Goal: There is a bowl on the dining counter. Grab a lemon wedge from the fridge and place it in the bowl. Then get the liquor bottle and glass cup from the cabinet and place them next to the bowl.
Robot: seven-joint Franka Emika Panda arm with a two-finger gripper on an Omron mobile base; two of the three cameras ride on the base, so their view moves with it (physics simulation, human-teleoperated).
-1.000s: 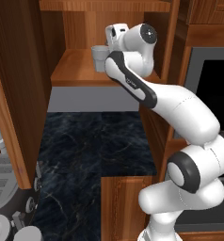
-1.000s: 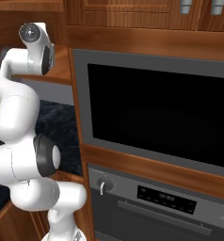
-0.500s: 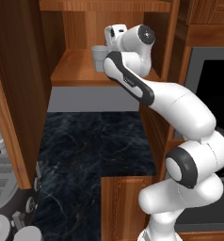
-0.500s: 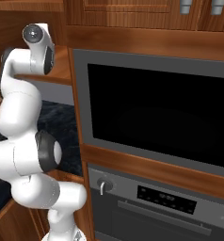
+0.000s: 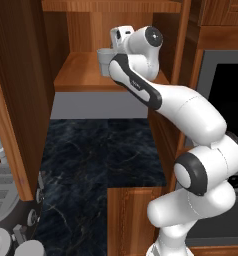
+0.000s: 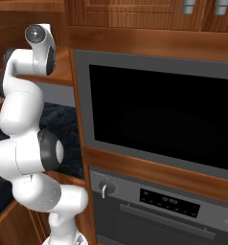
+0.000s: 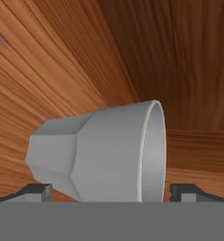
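No brand, label or writing can be read; the gripper (image 7: 109,190) is seen with jaws wide apart, 1 fingertip (image 7: 36,190) on each side of the glass cup (image 7: 97,153), which is not clamped; the cup stands upright on the cabinet (image 5: 78,75) shelf.

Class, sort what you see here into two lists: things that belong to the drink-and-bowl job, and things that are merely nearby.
Belongs to the job:
- small pale grey tapered glass cup
- brown wooden cabinet with the shelf it stands on
- open end effector, fingers on either side of the cup

Merely nearby:
- black built-in oven
- black marble-look counter
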